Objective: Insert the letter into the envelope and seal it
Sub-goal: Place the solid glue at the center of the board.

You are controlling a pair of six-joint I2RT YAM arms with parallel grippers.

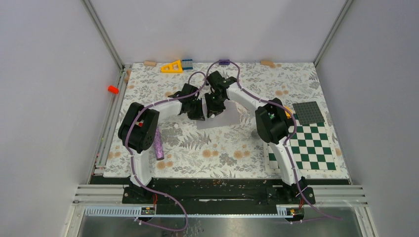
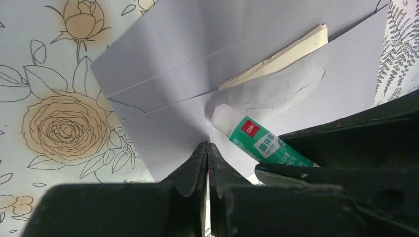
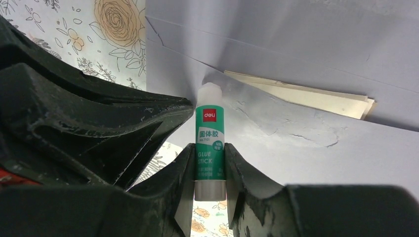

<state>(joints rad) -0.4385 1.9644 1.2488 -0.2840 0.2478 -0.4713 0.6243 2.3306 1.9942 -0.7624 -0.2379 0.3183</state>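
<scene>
The pale lavender envelope (image 1: 228, 119) lies open on the floral table, flap side away from the arms. The cream folded letter (image 2: 296, 47) sits in its pocket with one edge showing (image 3: 316, 96). My left gripper (image 2: 207, 144) is shut on the edge of the envelope (image 2: 163, 74), and the paper creases toward its tips. My right gripper (image 3: 210, 148) is shut on a green glue stick (image 3: 210, 126). The stick's white tip touches the envelope (image 3: 296, 44) where a glue smear roughens the paper. The glue stick (image 2: 257, 140) also shows in the left wrist view.
A purple glittery stick (image 1: 158, 144) lies beside the left arm. A green-and-white checkerboard mat (image 1: 306, 148) and a grey studded plate (image 1: 309, 112) lie at the right. A yellow triangle (image 1: 172, 66), a blue block (image 1: 187, 63) and wooden pieces line the far edge.
</scene>
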